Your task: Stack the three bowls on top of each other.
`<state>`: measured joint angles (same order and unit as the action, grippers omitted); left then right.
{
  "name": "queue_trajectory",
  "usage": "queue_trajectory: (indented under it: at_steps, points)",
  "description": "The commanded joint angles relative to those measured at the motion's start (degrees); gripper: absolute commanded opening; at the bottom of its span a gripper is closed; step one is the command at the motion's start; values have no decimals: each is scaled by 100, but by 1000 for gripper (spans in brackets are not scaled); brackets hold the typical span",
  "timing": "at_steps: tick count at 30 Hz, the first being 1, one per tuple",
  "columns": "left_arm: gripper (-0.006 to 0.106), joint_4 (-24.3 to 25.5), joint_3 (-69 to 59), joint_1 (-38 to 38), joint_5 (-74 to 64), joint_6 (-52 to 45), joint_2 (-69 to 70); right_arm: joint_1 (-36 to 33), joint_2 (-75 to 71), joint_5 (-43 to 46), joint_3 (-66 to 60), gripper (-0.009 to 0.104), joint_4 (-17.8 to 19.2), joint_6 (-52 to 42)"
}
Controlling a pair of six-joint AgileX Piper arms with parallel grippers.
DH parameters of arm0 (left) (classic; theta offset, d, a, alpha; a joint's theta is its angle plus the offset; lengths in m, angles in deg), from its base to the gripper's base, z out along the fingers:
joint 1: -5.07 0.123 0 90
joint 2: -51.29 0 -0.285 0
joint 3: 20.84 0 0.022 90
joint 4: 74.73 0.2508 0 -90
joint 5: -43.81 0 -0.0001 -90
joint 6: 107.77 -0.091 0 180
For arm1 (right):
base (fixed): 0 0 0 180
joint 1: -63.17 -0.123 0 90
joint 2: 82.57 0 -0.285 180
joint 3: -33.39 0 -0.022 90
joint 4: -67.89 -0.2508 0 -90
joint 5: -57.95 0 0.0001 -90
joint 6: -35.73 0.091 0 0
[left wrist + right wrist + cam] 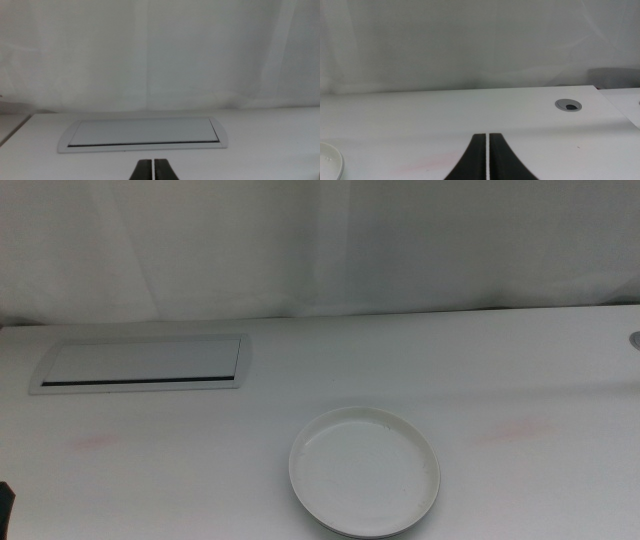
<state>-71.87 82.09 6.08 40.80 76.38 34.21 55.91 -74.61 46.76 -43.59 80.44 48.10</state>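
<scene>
Now a cream-white bowl (365, 471) sits on the desk (520, 370) at about 5 o'clock in the middle view; a second rim seems to show under its near edge, but I cannot tell the count. Panel (141, 364) lies at 10 o'clock, well apart. Left gripper (153, 170) faces the panel, fingers together. Right gripper (487, 157): fingers together, grommet (568, 105) ahead.
</scene>
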Motion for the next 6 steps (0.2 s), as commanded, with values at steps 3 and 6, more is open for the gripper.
queue_trajectory:
  at_steps: [3, 6]
  points:
    - [-3, -30, -215, 19, 152, 14, 24, -14, -206, 44, -235, -3, 29, -34]
    - [-3, -30, -215, 19, 152, 14, 24, -14, -206, 44, -235, -3, 29, -34]
